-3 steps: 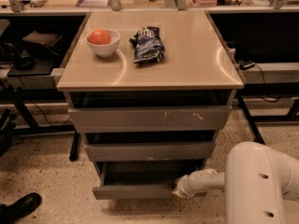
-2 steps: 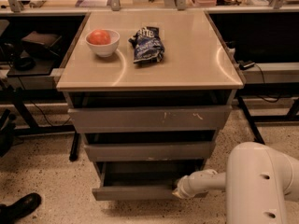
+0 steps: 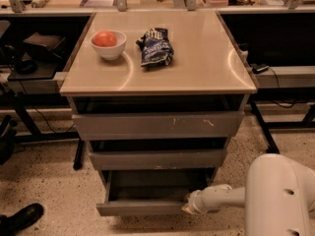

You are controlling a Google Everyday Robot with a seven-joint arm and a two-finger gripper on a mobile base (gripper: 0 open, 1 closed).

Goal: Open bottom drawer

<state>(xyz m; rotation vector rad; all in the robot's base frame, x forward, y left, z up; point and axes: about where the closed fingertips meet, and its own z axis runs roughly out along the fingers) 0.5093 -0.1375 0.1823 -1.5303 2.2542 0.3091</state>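
Pincer [image 3: 189, 208] (grip unclear) at right front corner of open bottom drawer [image 3: 138, 209]

White bowl [image 3: 110, 52] with red fruit [image 3: 105, 38] beside blue snack bag [image 3: 154, 48]

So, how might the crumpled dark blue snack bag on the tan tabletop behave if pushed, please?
The crumpled dark blue snack bag looks creased, so probably floppy and light. Lying flat, it should slide rather than roll. The gripper is far below, at the narrow grey bottom drawer's right front.
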